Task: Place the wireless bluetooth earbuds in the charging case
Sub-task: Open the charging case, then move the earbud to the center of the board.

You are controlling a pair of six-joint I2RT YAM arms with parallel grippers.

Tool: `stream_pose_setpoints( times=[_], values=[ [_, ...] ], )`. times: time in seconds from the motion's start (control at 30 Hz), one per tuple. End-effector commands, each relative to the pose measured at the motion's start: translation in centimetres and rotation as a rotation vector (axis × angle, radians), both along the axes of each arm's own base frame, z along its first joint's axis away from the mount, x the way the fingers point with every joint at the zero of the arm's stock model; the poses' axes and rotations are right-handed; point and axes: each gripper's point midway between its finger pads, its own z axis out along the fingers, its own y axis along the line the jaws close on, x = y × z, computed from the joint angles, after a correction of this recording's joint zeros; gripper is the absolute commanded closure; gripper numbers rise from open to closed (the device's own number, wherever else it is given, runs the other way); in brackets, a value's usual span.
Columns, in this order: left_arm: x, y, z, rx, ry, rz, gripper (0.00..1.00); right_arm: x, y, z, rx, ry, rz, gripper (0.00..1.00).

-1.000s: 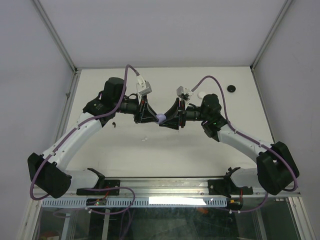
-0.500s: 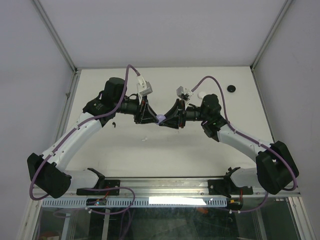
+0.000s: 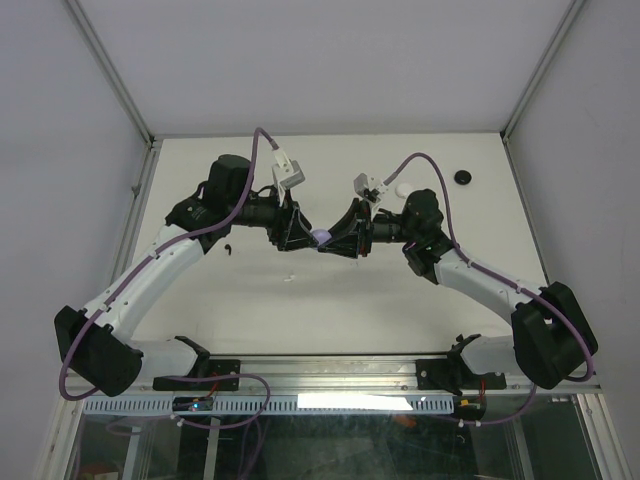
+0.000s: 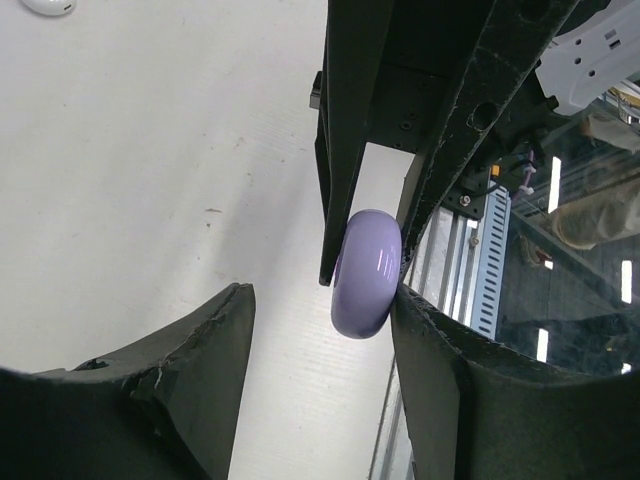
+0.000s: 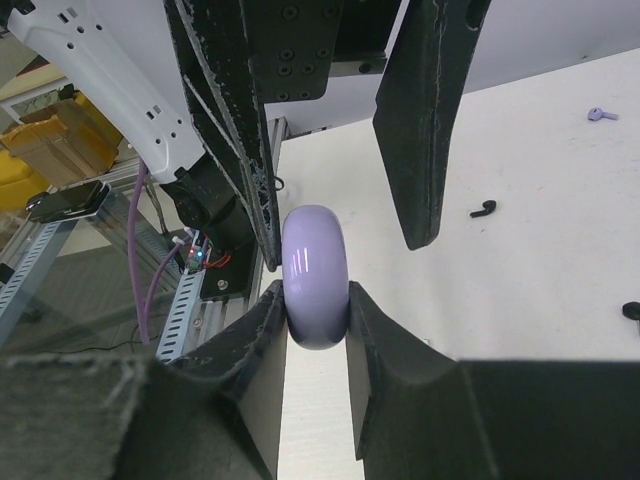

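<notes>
Handover: the right gripper (image 5: 313, 300) clenches the purple case (image 5: 315, 255); the left gripper (image 4: 318, 305), jaws apart around the case, should back off straight without nudging it.

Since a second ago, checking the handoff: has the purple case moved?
No. The case stays put, at the same offset up-right of the white earbud, clamped by the right gripper.

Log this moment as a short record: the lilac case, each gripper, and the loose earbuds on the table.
lilac case: on edge, held above the table, between both grippers
right gripper: shut on the lilac case
left gripper: open, one finger by the case, the other apart
black earbud: loose on the table
lilac earbud: loose on the table, farther off
</notes>
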Motion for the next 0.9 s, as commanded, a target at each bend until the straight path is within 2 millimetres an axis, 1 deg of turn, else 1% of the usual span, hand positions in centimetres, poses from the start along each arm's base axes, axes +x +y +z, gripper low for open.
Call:
stream_pose_setpoints(
  times=[0.0,0.07,0.27,0.6,0.7,0.87],
  values=[
    [1.5,0.1,1.9,-0.027,-0.069,0.084,0.44,-1.1,-0.1,2.5,0.061,-0.087,0.044,1.00],
    [2.2,0.3,2.1,-0.031,-0.073,0.125,0.45,-1.3,-0.2,2.5,0.061,-0.086,0.049,1.00],
    [3.0,0.4,3.0,-0.071,-0.076,0.177,0.46,-1.7,-0.4,2.4,0.060,-0.087,0.057,1.00],
    [3.8,1.1,3.1,-0.093,-0.055,0.224,0.45,-2.0,-0.5,2.7,0.065,-0.096,0.064,1.00],
    [3.6,1.2,3.3,-0.100,-0.055,0.221,0.43,-1.9,-0.5,2.7,0.065,-0.097,0.054,1.00],
    [3.5,1.6,3.9,-0.117,-0.065,0.255,0.36,-0.9,-0.5,1.8,0.051,-0.089,-0.007,1.00]
  ],
)
